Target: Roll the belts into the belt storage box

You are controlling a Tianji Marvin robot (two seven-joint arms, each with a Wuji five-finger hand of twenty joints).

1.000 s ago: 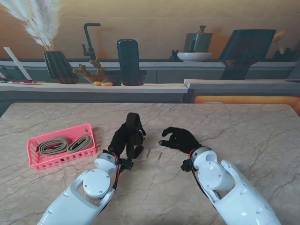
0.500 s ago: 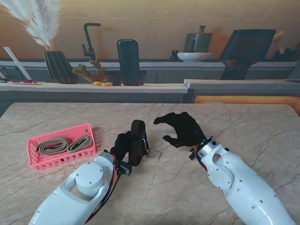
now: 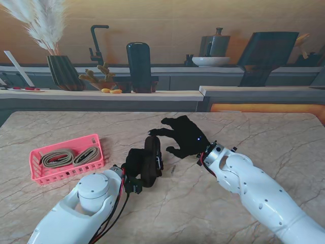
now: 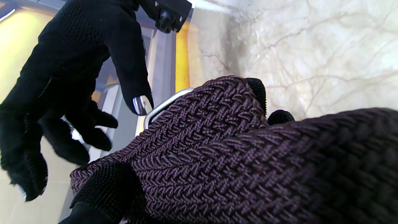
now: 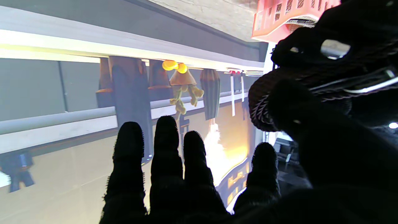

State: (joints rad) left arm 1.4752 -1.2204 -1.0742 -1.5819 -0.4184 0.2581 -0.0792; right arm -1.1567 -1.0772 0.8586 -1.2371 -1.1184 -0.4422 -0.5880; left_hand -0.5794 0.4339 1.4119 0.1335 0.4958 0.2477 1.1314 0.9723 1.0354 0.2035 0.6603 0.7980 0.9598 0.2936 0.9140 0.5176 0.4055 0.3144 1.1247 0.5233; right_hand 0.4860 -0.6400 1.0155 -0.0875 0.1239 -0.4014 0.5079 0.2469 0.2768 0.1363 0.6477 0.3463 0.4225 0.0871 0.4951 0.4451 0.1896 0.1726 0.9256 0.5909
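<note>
Now the right hand [image 3: 185, 138], fingers spread, has reached the rolled belt [image 3: 151, 161] gripped by the left hand [image 3: 136, 165], right of the pink box [image 3: 38, 175]; boxing comes next.

left hand [image 4: 102, 193] grips woven belt [image 4: 236, 161] | right hand [image 4: 74, 81] just beside buckle [image 4: 161, 105]

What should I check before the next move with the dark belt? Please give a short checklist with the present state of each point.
1. Left robot hand holds the dark woven belt: ok.
2. Belt is fully rolled: cannot tell; the wrist views show only part of it.
3. Right robot hand is open, one fingertip near the metal buckle: ok; contact cannot tell.
4. Pink storage box is in view on my left: ok.
5. Box has free room beside the two tan belts: cannot tell.
</note>
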